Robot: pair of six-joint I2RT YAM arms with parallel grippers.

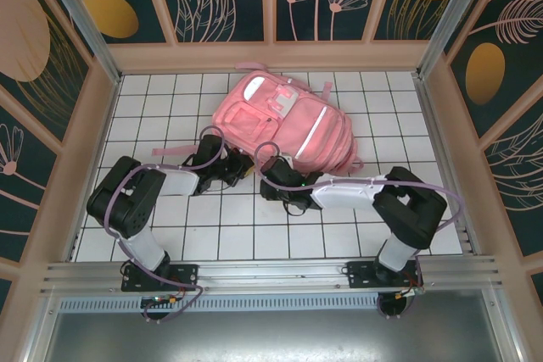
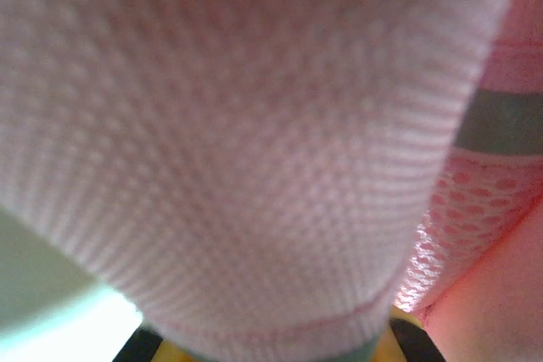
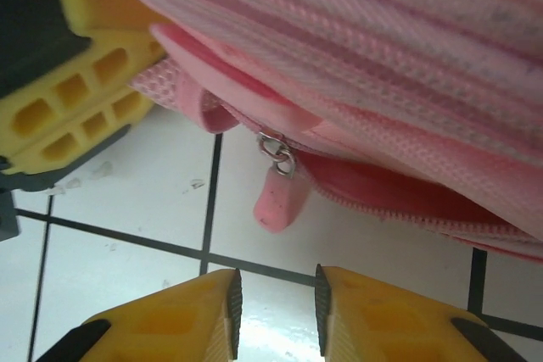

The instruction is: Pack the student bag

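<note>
The soft pink fabric backpack (image 1: 280,120) lay mid-bench on glossy white tiles (image 1: 170,99), bare at both sides. The left end effector (image 1: 239,169) pinched its mesh edge. The right end effector (image 3: 276,290) stood slightly parted before the pink zip pull (image 3: 280,197).

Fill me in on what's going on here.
Two robot arms are working at the near edge of a pink student bag lying on the white tiled table. The left gripper is shut, apparently pinching the bag's mesh fabric. The right gripper, jaws slightly apart and empty, sits just short of the pink zipper pull.

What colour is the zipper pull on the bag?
Pale pink zipper pull, clearest in the right wrist view.
</note>
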